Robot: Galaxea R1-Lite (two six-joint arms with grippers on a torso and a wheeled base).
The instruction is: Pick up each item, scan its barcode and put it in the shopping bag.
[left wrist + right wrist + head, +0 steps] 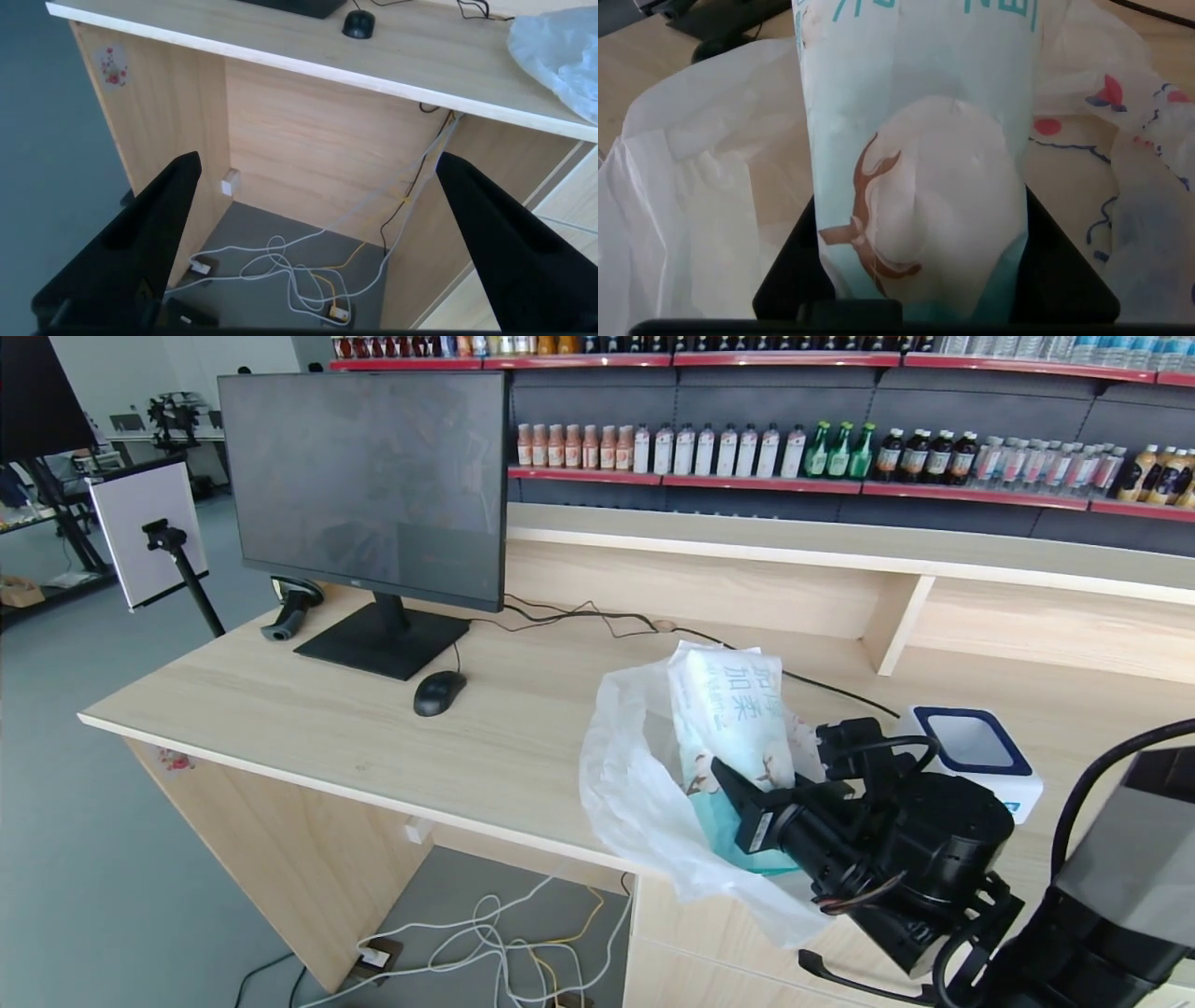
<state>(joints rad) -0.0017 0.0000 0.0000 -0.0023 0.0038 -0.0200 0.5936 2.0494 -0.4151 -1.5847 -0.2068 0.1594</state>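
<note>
Counter [280, 709]: lettered pack [733, 709] in bag [625, 784].

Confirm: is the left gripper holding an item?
No, the left gripper is open, with nothing between its fingers.

Head view over counter [280, 709], left wrist low before it, right wrist close on shopping bag [691, 187]

large teal characters on tissue pack [733, 728]
</note>
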